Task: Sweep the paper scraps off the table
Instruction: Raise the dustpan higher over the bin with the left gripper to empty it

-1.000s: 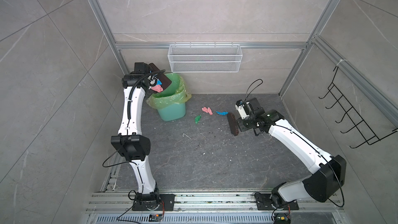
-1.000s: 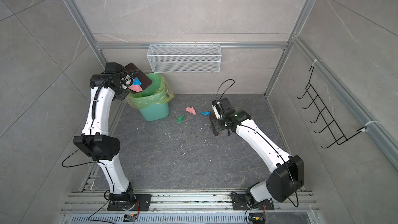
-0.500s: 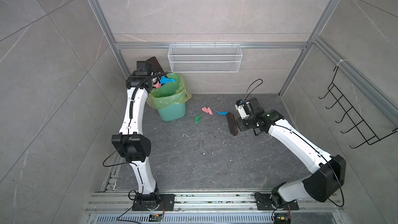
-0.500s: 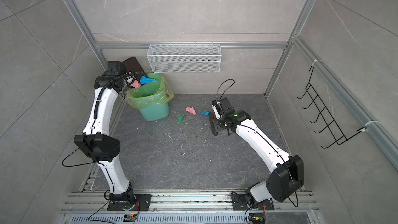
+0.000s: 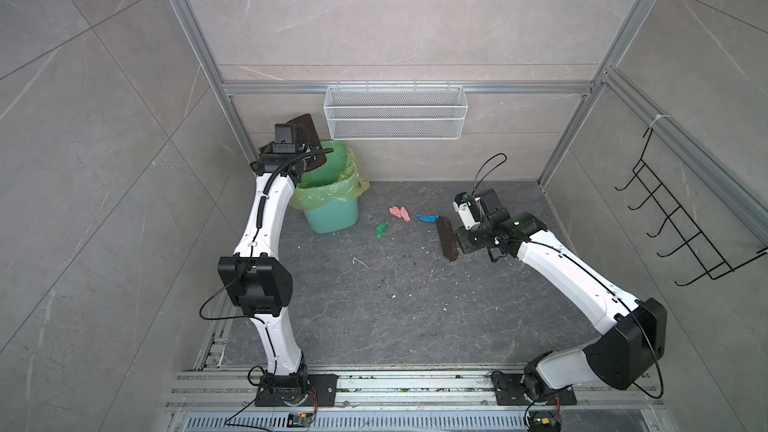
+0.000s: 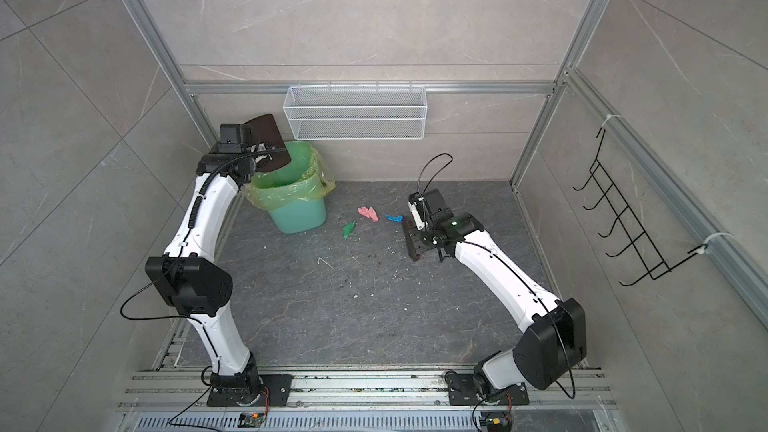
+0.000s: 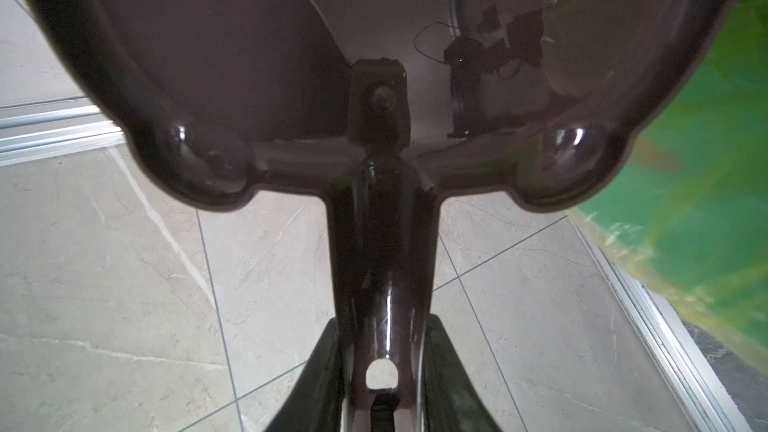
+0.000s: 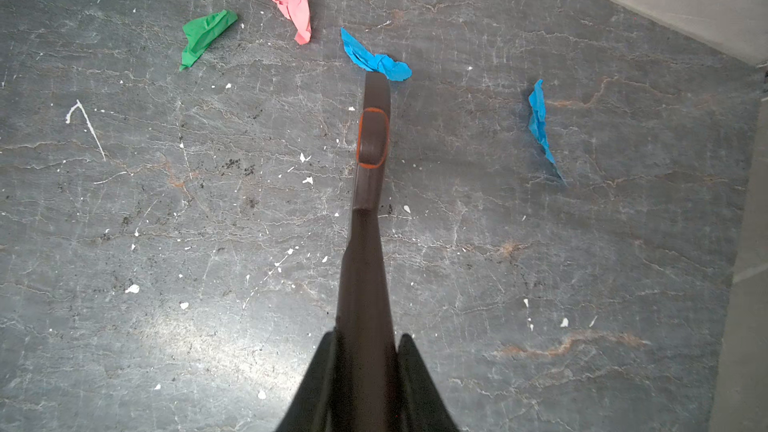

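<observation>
Three paper scraps lie on the table (image 5: 395, 305) right of the bin: pink (image 5: 400, 213), blue (image 5: 427, 217) and green (image 5: 381, 229). The right wrist view shows them, green (image 8: 205, 35), pink (image 8: 289, 0) and blue (image 8: 374, 58), plus a second blue scrap (image 8: 539, 126) off to the side. My right gripper (image 8: 368, 336) is shut on the handle of a dark brush (image 5: 446, 238), whose head sits on the table just beside the blue scrap. My left gripper (image 7: 383, 322) is shut on the handle of a dark brown dustpan (image 5: 305, 126), tipped steeply over the green bin (image 5: 332, 209). The pan's inside (image 7: 374, 35) looks bare.
The bin, lined with a yellow-green bag, stands at the back left by the corner post. A white wire basket (image 5: 395, 112) hangs on the back wall and a black hook rack (image 5: 681, 222) on the right wall. Tiny white crumbs (image 8: 133, 288) dot the table. Aluminium rails (image 5: 374, 384) run along the front.
My left arm tipped the dustpan up higher over the bin. The pink and blue scraps that lay on it slid off into the bin. The right arm and brush stayed still.
</observation>
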{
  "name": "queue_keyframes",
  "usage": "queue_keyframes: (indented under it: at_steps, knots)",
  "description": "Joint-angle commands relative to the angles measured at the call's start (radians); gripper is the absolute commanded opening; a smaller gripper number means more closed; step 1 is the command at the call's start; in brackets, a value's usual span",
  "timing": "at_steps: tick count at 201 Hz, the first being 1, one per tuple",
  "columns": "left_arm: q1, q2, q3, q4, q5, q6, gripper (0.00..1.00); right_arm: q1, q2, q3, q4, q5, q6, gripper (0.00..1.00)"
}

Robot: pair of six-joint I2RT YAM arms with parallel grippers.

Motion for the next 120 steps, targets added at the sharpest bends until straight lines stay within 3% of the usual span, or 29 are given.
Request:
queue_keyframes:
  at_steps: [1, 32, 52, 87, 120]
  knots:
    - [0.0, -0.089, 0.005, 0.062, -0.041, 0.008, 0.0, -0.002, -0.02, -0.013, 0.032, -0.012, 0.003, 0.0]
    - [0.0, -0.107, -0.049, 0.041, -0.036, -0.028, 0.0, -0.003, -0.028, -0.02, 0.034, -0.014, 0.001, 0.0]
    - [0.004, -0.106, -0.019, -0.004, -0.021, -0.129, 0.0, -0.002, -0.032, -0.02, 0.031, -0.014, 0.0, 0.0]
    - [0.011, -0.06, 0.179, -0.271, 0.148, -0.417, 0.0, -0.003, -0.039, -0.019, 0.032, -0.014, -0.001, 0.0]
    - [0.011, -0.08, 0.185, -0.388, 0.302, -0.557, 0.0, -0.003, -0.033, -0.013, 0.042, -0.044, 0.001, 0.0]
